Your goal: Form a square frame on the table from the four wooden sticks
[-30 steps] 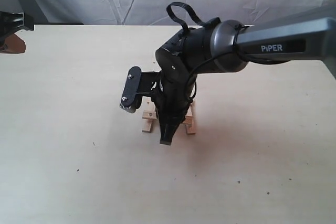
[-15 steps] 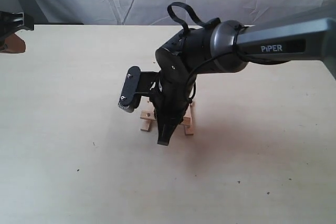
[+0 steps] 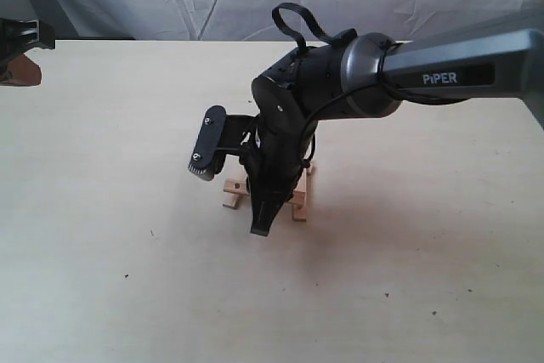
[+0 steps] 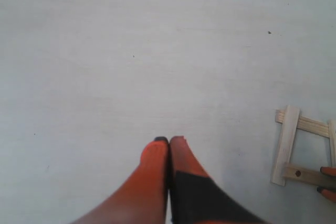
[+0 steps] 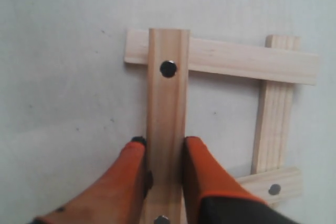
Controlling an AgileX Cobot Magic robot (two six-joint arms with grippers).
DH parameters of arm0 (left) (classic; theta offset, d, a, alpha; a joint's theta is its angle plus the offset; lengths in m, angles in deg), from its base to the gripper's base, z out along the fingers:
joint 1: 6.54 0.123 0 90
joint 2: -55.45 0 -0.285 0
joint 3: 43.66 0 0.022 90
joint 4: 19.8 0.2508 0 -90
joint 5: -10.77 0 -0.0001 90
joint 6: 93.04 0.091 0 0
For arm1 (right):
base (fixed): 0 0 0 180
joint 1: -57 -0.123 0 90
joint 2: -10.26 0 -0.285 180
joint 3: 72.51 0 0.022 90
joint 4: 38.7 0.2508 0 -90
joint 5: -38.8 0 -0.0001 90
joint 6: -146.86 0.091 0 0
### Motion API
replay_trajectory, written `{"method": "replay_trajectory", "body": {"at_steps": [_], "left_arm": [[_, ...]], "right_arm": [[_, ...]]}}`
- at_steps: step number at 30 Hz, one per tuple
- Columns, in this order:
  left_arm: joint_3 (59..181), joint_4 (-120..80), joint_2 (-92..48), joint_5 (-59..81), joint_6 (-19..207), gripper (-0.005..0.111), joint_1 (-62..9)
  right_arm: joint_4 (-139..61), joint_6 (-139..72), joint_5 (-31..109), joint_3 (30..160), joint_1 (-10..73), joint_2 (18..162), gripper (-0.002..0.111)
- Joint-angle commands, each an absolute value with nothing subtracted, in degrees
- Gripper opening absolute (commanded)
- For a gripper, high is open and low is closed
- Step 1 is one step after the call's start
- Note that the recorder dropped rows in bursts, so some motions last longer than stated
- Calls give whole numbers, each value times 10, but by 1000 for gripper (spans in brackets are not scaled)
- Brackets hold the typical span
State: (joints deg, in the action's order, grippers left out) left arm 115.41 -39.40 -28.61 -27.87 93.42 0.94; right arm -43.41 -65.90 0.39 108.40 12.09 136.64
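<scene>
We logged the table (image 3: 102, 235) pale beige with dark specks | the four wooden sticks (image 5: 220, 59) read pale blond to us | holed stick (image 5: 167, 103) showed small dark dots | right gripper (image 5: 165, 141) orange, black behind | left gripper (image 4: 169, 140) orange and black | arm (image 3: 476, 48) grey and black, white lettering

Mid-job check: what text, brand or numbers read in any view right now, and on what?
"PiPER": white letters on the right arm's grey link, exterior view.
No other text: the holed stick held in the right hand, the other sticks and the table show none.
</scene>
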Motion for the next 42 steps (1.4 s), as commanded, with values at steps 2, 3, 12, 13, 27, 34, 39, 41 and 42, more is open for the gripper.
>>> {"method": "replay_trajectory", "body": {"at_steps": [2,3,12,13,27,34,39,41,42], "left_arm": [[1153,-404,-283,-272,936,0,12],[1153,-404,-283,-272,936,0,12],[1153,-405,-283,-268,936,0,12],[1153,-405,-283,-268,936,0,12],[1153,-408,-283,-264,980,0,-70],[1145,-373,-283,-246,978,0,-158],[1111,-309,-283,-202,919,0,-157],[1111,-264,-283,-206,885,0,-155],[1111,-240,-283,-212,857,0,-152]], "right_arm": [[-425,-655,4,1083,124,1375,-1],[-424,-655,1,1083,124,1378,-1],[-422,-643,1,1083,124,1385,42],[-422,-632,1,1084,124,1382,42],[-328,-344,-121,1102,204,1305,0],[-326,-293,-128,1040,271,1236,0],[-342,-282,-81,906,370,1083,0],[-359,-282,-67,877,385,1042,0],[-366,-282,-61,863,392,1019,0]]}}
